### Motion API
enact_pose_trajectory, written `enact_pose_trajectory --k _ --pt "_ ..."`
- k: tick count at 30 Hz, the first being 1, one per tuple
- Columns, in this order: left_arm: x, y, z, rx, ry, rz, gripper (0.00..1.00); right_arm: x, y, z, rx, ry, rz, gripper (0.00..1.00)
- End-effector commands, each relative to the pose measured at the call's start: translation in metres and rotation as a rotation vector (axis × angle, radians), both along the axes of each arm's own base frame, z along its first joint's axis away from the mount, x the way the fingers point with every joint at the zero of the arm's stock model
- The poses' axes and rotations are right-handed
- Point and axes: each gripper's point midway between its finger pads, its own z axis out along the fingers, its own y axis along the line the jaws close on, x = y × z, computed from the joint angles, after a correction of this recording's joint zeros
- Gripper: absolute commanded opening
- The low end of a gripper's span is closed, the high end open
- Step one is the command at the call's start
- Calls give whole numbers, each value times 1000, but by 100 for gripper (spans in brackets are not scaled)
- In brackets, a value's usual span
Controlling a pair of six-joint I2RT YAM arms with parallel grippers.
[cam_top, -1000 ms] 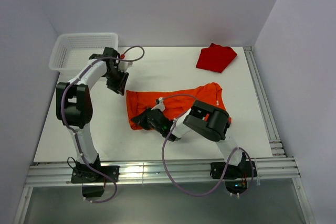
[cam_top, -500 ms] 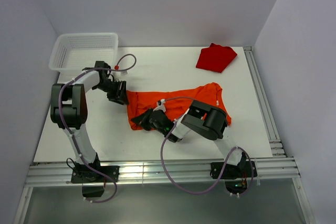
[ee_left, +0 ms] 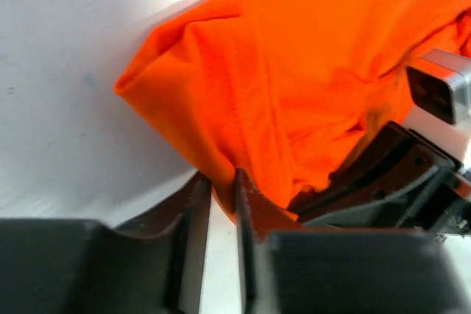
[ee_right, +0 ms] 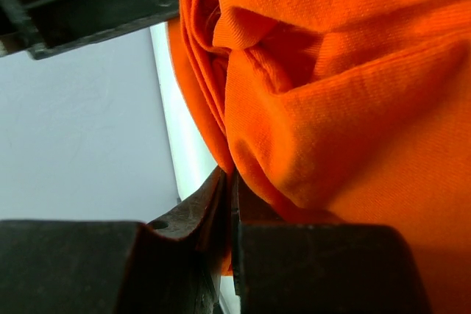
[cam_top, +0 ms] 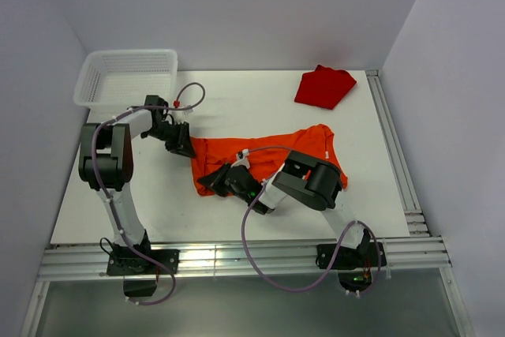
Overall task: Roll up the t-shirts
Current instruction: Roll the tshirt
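orange shirt [cam_top: 272,155] is lying spread on the table [cam_top: 237,108] | left gripper [ee_left: 223,195] is pinching its far-left corner, fingers nearly closed on a fold | right gripper [ee_right: 232,185] is clamping its near-left edge, fingers closed | red shirt [cam_top: 323,87] is lying at the far right

2 arms, black bases bolted to the ribbed aluminium rail [cam_top: 237,258].
left arm [cam_top: 118,203]: white tubular links, bulky black joint housings, 1 mauve-grey cable looping from the rail to the wrist, with a small red fitting at the end farthest from the rail.
right arm [cam_top: 316,183]: same build and cable, 1 orange-red mark on a black housing.
left gripper [cam_top: 183,147], right gripper [cam_top: 207,183]: matt black, 2 flat dark fingers [ee_left: 193,211] apiece.
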Motion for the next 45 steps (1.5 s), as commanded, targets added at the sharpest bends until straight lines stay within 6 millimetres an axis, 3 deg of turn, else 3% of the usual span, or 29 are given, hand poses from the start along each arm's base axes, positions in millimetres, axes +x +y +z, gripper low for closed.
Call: enact_pose_trajectory --k 1,7,13,19,23,28,36,45 --pt "13 0 0 37 -30 -5 19 5 -2 -11 -34 0 -6 0" --pt "22 17 2 268 -76 -4 0 6 3 -7 -38 -10 11 0" --pt "40 29 20 492 -148 -23 0 4 18 2 -54 -34 45 0" --pt "45 31 29 653 -166 -67 0 4 36 12 -20 -48 65 0" --pt "45 36 23 768 -154 -83 0 -1 44 8 -13 -42 78 0" --pt "42 22 11 839 -157 -121 0 -3 40 1 -23 -22 57 1" --pt "36 3 -3 913 -171 -152 0 -7 31 0 -90 -32 39 22" --pt "38 -3 -5 964 -187 -157 0 -2 16 18 -178 -100 -32 42"
